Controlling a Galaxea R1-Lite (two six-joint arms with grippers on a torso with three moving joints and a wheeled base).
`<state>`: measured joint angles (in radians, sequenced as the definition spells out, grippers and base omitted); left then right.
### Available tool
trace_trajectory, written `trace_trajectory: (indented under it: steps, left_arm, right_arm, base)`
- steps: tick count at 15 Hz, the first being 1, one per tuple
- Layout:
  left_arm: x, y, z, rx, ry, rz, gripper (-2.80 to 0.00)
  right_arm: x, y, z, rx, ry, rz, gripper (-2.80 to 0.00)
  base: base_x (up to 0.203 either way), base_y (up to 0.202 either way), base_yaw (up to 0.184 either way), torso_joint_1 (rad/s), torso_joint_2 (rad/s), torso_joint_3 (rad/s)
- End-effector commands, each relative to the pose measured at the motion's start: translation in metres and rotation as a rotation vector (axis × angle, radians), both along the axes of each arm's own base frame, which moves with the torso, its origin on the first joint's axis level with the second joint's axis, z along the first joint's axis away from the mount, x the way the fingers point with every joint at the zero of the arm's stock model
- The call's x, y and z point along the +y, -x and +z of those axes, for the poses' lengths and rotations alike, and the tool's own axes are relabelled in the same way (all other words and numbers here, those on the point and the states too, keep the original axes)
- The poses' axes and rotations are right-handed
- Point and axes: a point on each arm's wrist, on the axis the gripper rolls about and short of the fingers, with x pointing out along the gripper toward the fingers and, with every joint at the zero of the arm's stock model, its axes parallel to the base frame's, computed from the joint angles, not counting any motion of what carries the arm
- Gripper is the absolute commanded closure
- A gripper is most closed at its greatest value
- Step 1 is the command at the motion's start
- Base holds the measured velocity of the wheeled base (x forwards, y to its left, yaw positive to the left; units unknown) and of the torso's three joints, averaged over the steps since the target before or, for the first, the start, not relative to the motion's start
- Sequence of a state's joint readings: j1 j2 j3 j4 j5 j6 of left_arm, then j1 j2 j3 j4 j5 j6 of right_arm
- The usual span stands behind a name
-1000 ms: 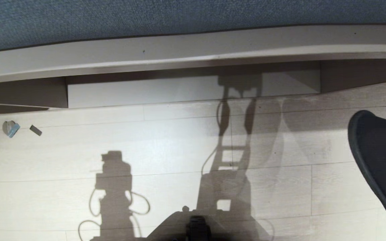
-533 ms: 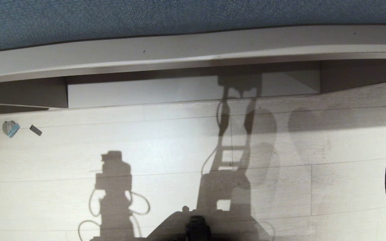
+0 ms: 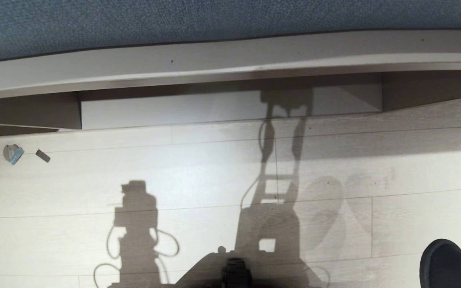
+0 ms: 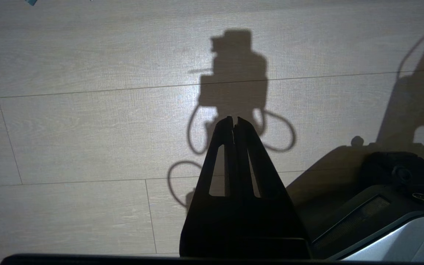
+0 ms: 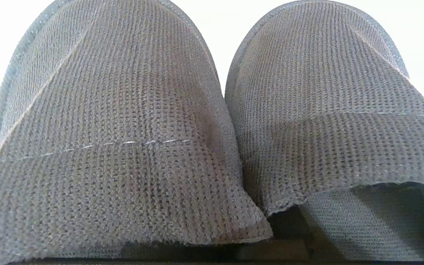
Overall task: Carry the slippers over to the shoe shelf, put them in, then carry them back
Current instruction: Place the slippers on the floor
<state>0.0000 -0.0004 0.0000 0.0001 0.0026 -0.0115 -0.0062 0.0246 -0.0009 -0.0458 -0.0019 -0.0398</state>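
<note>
The slippers (image 3: 450,264) show at the lower right corner of the head view, above the pale wood floor (image 3: 198,176), well apart from the shoe shelf (image 3: 230,108), which stands open and bare along the far edge of the floor. In the right wrist view the slippers (image 5: 212,132) fill the picture side by side; the right gripper itself is hidden, closed tight, and it seems to hold them. The left gripper (image 4: 235,123) hangs over the floor with its fingers pressed together, holding nothing.

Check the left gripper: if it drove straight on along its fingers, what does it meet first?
Most likely the bare wood floor. The left gripper, shut and empty, points down at the planks where its own shadow falls, with nothing between in the left wrist view; depth is unclear.
</note>
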Motion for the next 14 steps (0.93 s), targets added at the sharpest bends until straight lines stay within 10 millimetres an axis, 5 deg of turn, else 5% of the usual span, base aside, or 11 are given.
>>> trace_trajectory:
  steps: [1,6,14]
  left_arm:
    - [0.0000,0.0000,0.0000,0.000,0.001,0.000,0.00]
    - [0.0000,0.0000,-0.0001,0.002,0.002,0.000,0.00]
    - [0.0000,0.0000,-0.0001,0.002,0.001,0.000,0.00]
  right_arm:
    - [0.0002,0.0019,-0.0043,0.004,-0.001,0.009,0.00]
    - [0.0003,0.0023,-0.0058,0.027,-0.038,0.011,0.00]
    - [0.0002,0.0022,-0.0057,0.023,-0.037,0.010,0.00]
  base:
    - [0.000,0.000,0.000,0.000,0.00,0.000]
    - [0.000,0.000,0.000,0.002,0.00,0.029]
    - [0.000,0.000,0.000,0.001,0.00,0.199]
